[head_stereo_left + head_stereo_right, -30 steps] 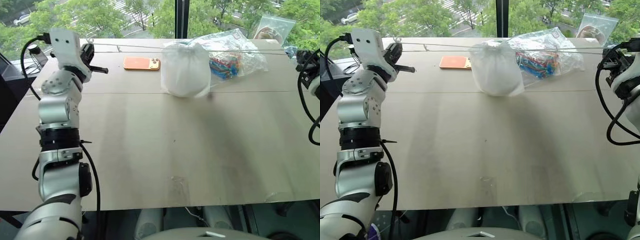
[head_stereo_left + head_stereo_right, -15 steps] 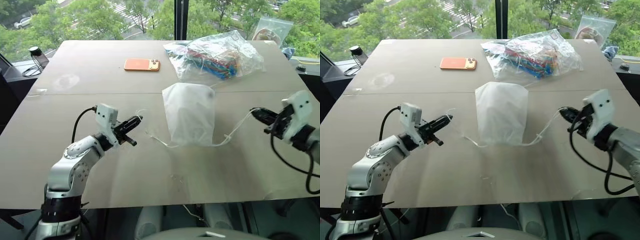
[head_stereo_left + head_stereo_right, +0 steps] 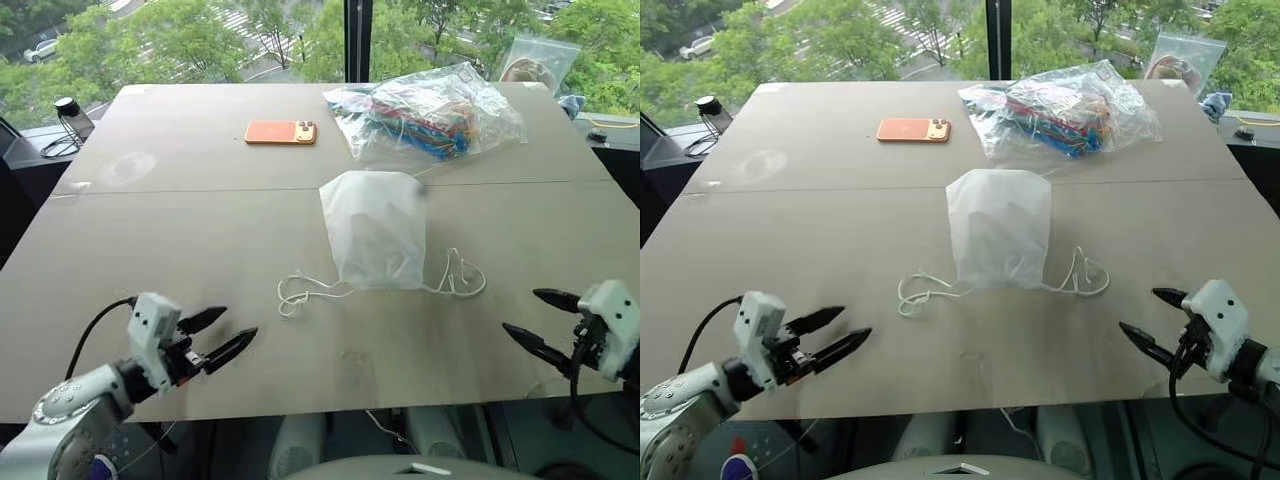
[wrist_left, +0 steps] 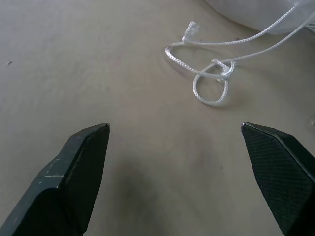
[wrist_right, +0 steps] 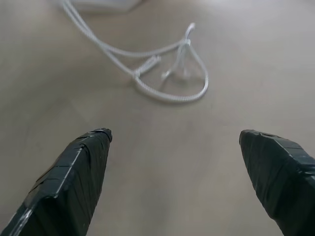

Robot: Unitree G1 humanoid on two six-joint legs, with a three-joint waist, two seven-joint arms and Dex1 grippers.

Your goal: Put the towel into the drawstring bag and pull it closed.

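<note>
bag: I see the drawstring bag [image 3: 375, 228] lying mid-frame, cords [image 3: 305, 292] loose either side
left gripper [image 3: 228, 334]: lower left, jaws wide, empty
right gripper [image 3: 530, 318]: lower right, same deal

You will find no words, numbers, brand marks or signs that can be read here. The drawstring bag [image 3: 375, 228], the orange phone [image 3: 281, 131] and the clear plastic bag [image 3: 430, 108] on the table [image 3: 160, 250] carry no legible print.
</note>
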